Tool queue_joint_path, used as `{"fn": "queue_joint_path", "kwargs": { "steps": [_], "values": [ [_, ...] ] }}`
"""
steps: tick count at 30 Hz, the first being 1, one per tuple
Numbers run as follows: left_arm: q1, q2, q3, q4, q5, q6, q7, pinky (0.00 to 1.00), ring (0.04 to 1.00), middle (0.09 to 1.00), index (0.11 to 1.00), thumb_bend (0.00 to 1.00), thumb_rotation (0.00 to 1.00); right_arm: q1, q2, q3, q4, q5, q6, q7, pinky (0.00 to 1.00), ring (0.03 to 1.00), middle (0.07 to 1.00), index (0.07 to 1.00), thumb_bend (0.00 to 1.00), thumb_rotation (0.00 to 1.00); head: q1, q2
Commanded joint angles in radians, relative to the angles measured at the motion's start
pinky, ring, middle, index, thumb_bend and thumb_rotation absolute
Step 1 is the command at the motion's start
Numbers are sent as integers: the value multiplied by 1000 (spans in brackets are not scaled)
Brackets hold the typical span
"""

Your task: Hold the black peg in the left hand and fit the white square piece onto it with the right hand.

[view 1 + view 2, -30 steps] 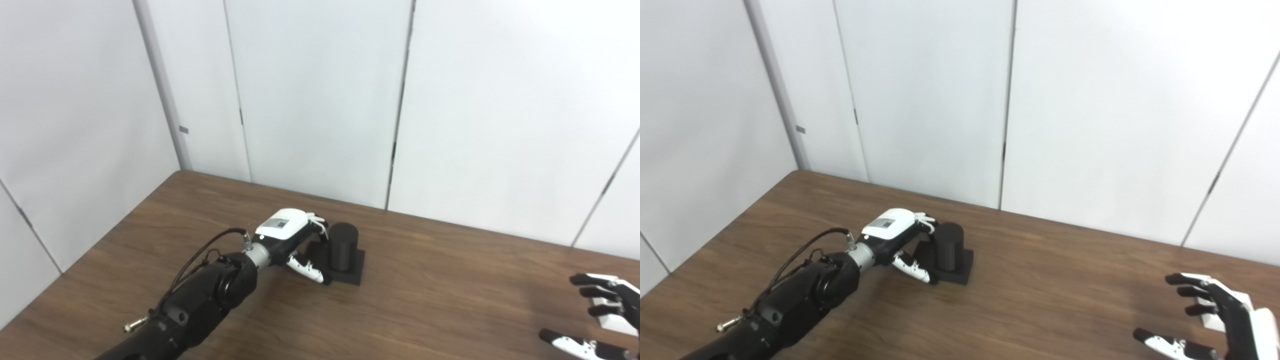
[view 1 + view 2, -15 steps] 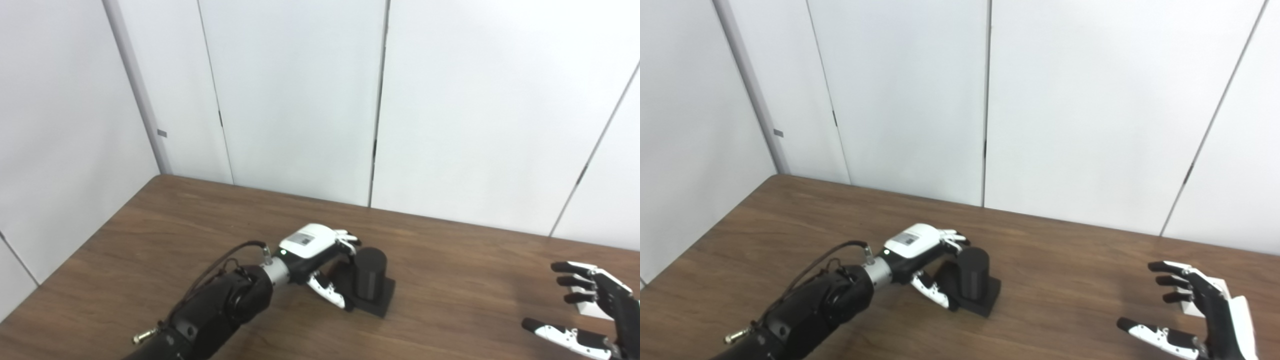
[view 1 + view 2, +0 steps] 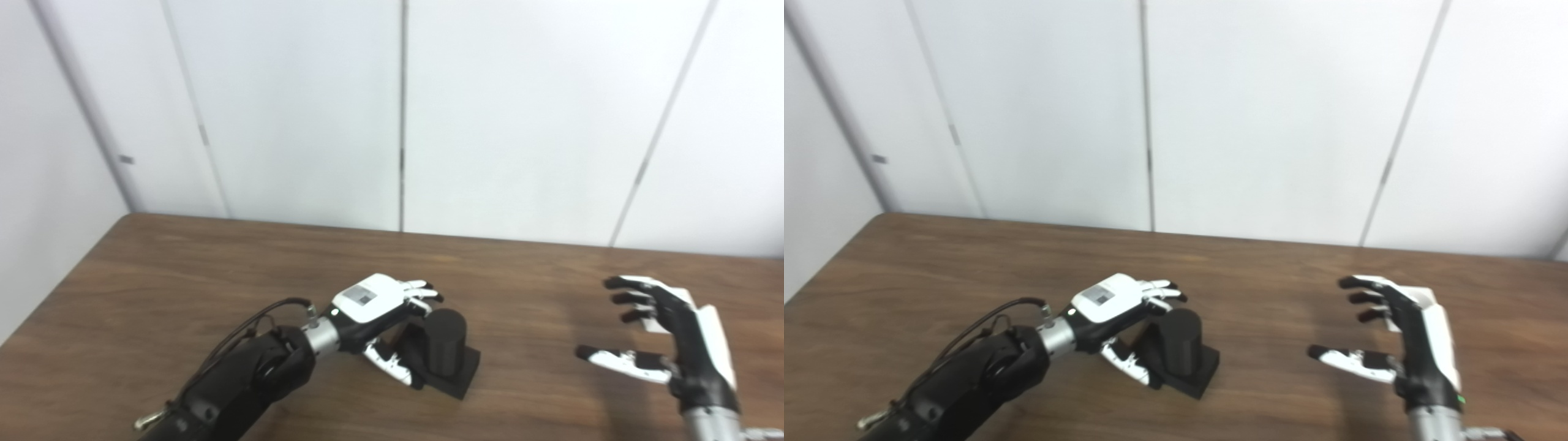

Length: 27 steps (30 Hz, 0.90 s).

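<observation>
The left hand [image 3: 381, 306] is reaching across the brown counter [image 3: 184, 275] to the black peg [image 3: 446, 343]. The peg is a fat round post standing on a flat square base, and it is tilting a little, with one edge of the base lifted off the counter. The hand is wrapping around the peg from the left side. Its fingers [image 3: 422, 293] are reaching behind the post and its thumb [image 3: 389, 366] is pressing low by the base, so the hand is clamped on the peg.

The right hand [image 3: 1402, 343] is hanging above the counter, well apart from the peg, over on the right side. Its fingers [image 3: 1366, 298] are spread wide and its thumb [image 3: 1350, 360] is sticking out toward the left. It is holding nothing.

The white piece [image 3: 650, 325] is lying on the counter just behind the right hand. The hand is hiding most of it, so only a small white bit is peeking out by the fingers. I cannot tell its shape from here.

White wall panels [image 3: 306, 110] are standing behind the counter.
</observation>
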Motion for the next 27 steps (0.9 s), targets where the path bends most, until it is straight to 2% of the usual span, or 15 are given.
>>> {"fn": "queue_joint_path", "kwargs": {
  "steps": [1, 5, 11, 15, 18, 21, 27],
  "values": [
    [32, -6, -80, 16, 116, -45, -58, 846, 922, 888, 490, 522, 74, -36, 0, 2, -10, -17, -43, -26, 537, 664, 724, 643, 608, 0, -15, 1],
    [26, 2, -100, 18, 160, -43, -33, 828, 902, 867, 489, 522, 73, -34, 7, 5, -19, -26, -37, -27, 547, 671, 726, 649, 603, 0, -45, 3],
    [26, 23, -110, -6, 187, -28, -51, 829, 900, 859, 488, 523, 72, -29, 15, 6, -38, -40, -17, -24, 545, 668, 722, 653, 599, 0, -96, 2],
    [26, 33, -119, -14, 199, -26, -66, 826, 889, 868, 489, 522, 75, -35, 8, 3, -46, -52, -15, -19, 535, 659, 716, 648, 611, 0, -155, -13],
    [29, 39, -123, -12, 203, -33, -53, 819, 878, 860, 489, 522, 75, -51, -14, 1, -61, -65, 13, 6, 551, 669, 730, 662, 633, 11, -211, -33],
    [33, 48, -123, -12, 197, -43, -42, 810, 866, 850, 489, 522, 74, -84, -71, 1, -95, -86, 74, 77, 582, 687, 763, 706, 683, 40, -248, -45],
    [40, 62, -119, -24, 184, -39, -61, 817, 866, 852, 490, 523, 73, -146, -154, 3, -116, -91, 124, 155, 571, 681, 749, 729, 695, 90, -321, -72]
  ]
}}
